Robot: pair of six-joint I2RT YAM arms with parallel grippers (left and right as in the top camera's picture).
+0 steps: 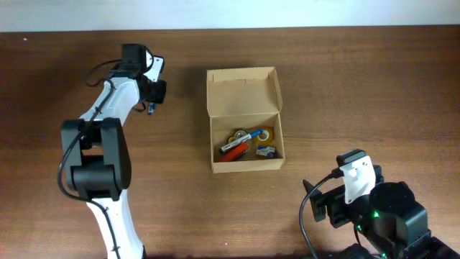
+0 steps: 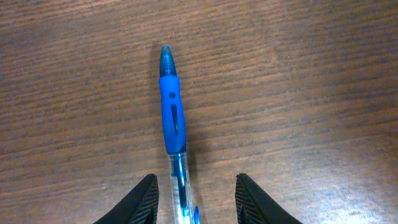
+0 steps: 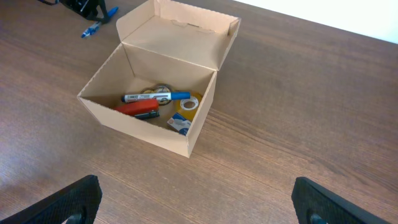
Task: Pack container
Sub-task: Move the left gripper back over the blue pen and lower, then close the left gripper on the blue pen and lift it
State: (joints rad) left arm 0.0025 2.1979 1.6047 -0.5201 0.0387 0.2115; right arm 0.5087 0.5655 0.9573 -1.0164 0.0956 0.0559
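The container (image 1: 213, 151), a brown cardboard box with its flap lid (image 1: 243, 91) standing open, sits mid-table; it also shows in the right wrist view as the container (image 3: 149, 134). Inside lie a blue-capped marker (image 3: 155, 97), a red tool (image 3: 138, 109) and a tape roll (image 3: 188, 102). Left of the box a blue pen (image 2: 172, 112) lies on the wood, seen small as the pen (image 1: 151, 109). My left gripper (image 2: 194, 186) straddles the pen's clear barrel, open, with a gap on each side. My right gripper (image 3: 196, 199) stands wide open over bare wood in front of the box.
The left arm (image 1: 100, 144) reaches from the front left up to the pen. The right arm's base (image 1: 381, 208) fills the front right corner. The table's far edge (image 1: 230, 29) runs behind the box.
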